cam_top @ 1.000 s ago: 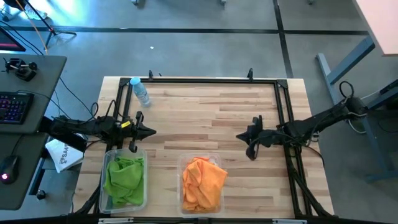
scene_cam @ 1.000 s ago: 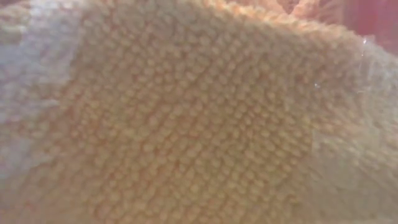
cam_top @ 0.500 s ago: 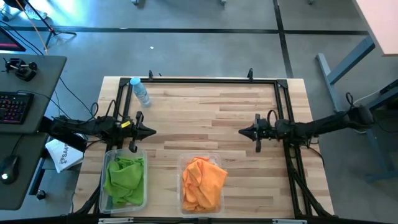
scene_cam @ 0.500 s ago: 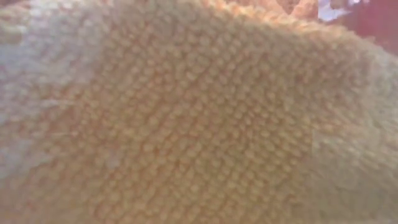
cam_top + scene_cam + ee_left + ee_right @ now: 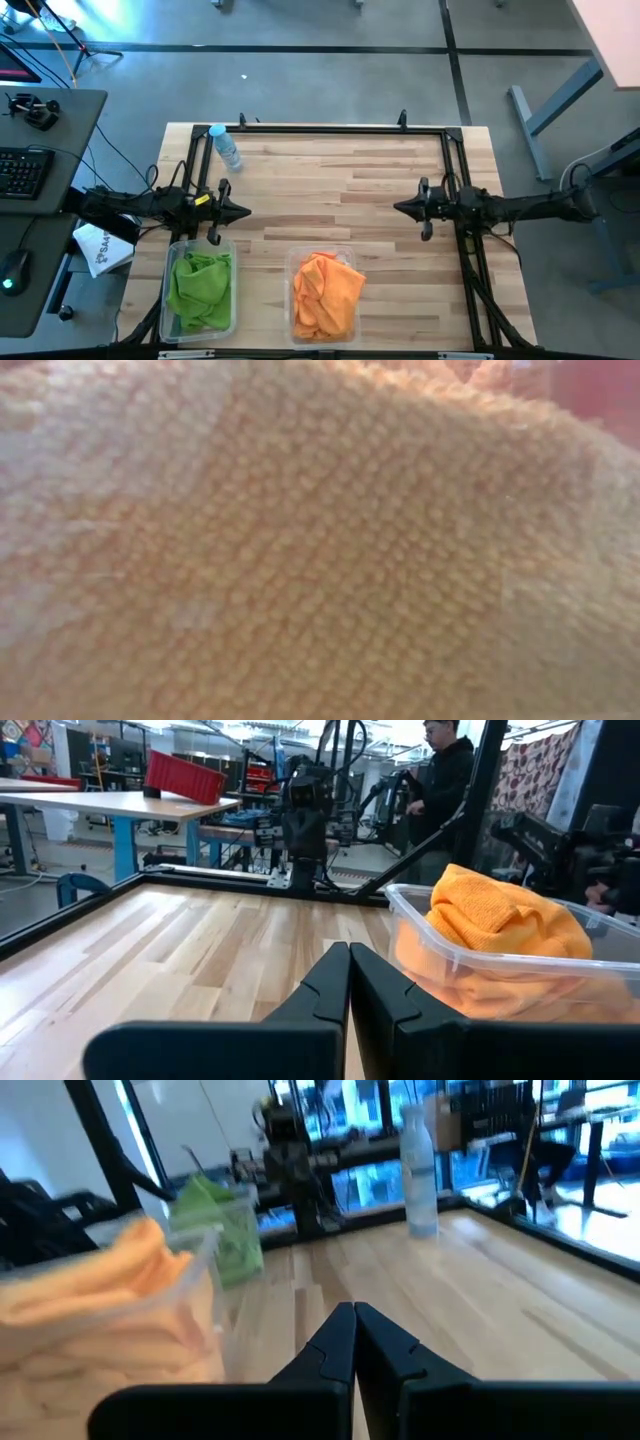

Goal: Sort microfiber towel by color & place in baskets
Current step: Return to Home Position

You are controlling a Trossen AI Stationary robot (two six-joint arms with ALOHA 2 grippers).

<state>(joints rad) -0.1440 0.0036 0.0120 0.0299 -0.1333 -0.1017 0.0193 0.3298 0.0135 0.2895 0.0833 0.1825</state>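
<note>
Orange towels [image 5: 325,291] lie heaped in a clear tub [image 5: 322,255] at the table's near edge, middle; they fill the low view [image 5: 320,550] and show in the left wrist view [image 5: 500,935]. Green towels [image 5: 200,288] lie in the matching tub [image 5: 169,262] at the near left. My left gripper [image 5: 245,211] hovers shut just beyond the green tub, its fingers [image 5: 349,982] pressed together. My right gripper [image 5: 397,208] hovers shut over the table's right half, empty [image 5: 354,1342].
A small clear water bottle [image 5: 227,147] lies near the far left corner. A black frame [image 5: 330,130] runs along the table's far and right edges. A white packet [image 5: 100,247] sits off the left edge. A person [image 5: 440,780] stands beyond the table.
My right arm has drawn back toward the table's right edge and straightened level, its gripper moving a little right. The towels, the tubs and the left arm have kept still.
</note>
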